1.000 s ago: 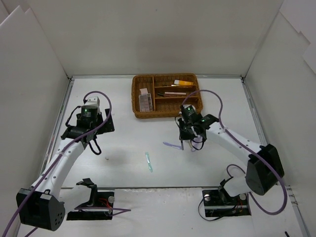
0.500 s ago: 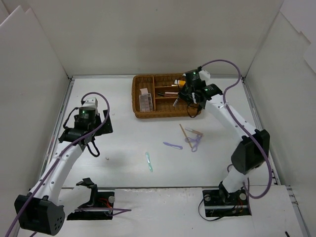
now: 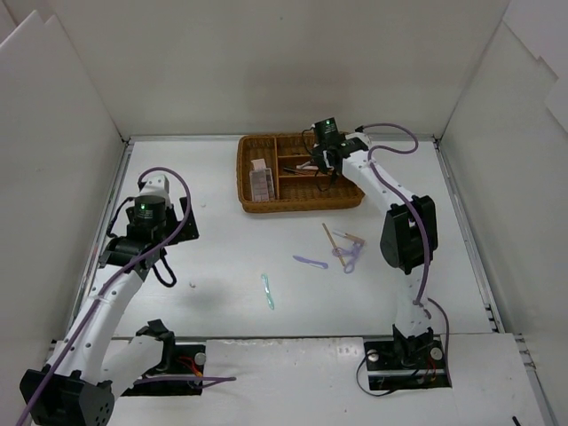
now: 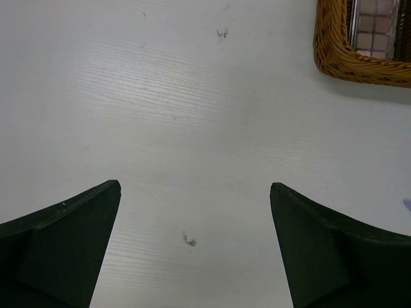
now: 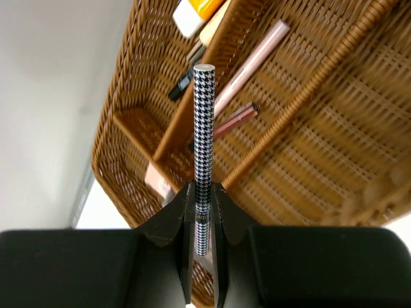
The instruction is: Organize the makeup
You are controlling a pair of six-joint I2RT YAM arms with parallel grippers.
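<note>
Nearest the arm bases, we noted a mint tool [image 3: 267,290] lying alone on the white table [image 3: 222,248], well apart from either side wall. Just beyond it, to the right, a lilac tool [image 3: 310,262] lay near a small cluster of a thin stick [image 3: 329,237] and a purple looped tool [image 3: 348,258]. We could not tell whether those two touched.

The left gripper [image 4: 194,186] hung over bare table on the left side, jaws spread wide and holding nothing. Open surface lay all round it, and the near-left corner of the wicker tray [image 4: 334,61] stood ahead. An eyeshadow palette [image 4: 379,25] lay in the tray's left compartment.

Farther back, the right gripper [image 5: 204,187] stood over the tray's right-hand compartments. It was pinched tight on a houndstooth pencil [image 5: 204,122] that projected straight past the fingertips. Beneath it, a pink pencil [image 5: 252,59] and an orange tube [image 5: 209,6] lay in separate rows. The tray sat close to the far wall [image 3: 284,71].
</note>
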